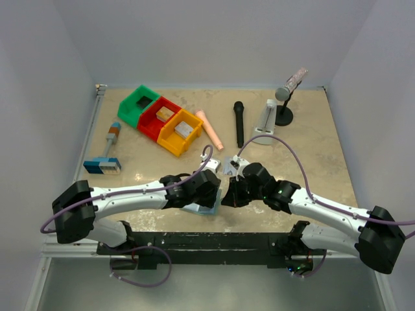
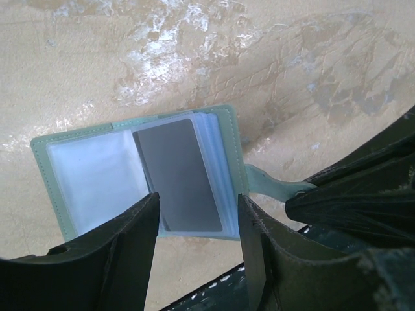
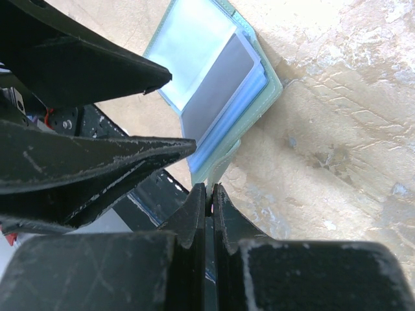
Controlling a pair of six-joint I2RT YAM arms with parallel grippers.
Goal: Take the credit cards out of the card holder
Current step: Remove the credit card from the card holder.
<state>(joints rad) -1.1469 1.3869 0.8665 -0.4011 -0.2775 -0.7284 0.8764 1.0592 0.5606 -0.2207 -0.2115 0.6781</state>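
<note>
The pale teal card holder lies open on the table by the front edge; it also shows in the right wrist view and the top view. A silvery-grey credit card sits in its clear inner pocket, seen too in the right wrist view. The golden-tan card is hidden. My left gripper is open just above the holder, with a finger on each side of the grey card's near end. My right gripper is shut on the holder's strap tab.
Green, red and orange bins with blocks stand at the back left. A black microphone, a pink stick, a white stand and a silver microphone are at the back. A striped block lies left.
</note>
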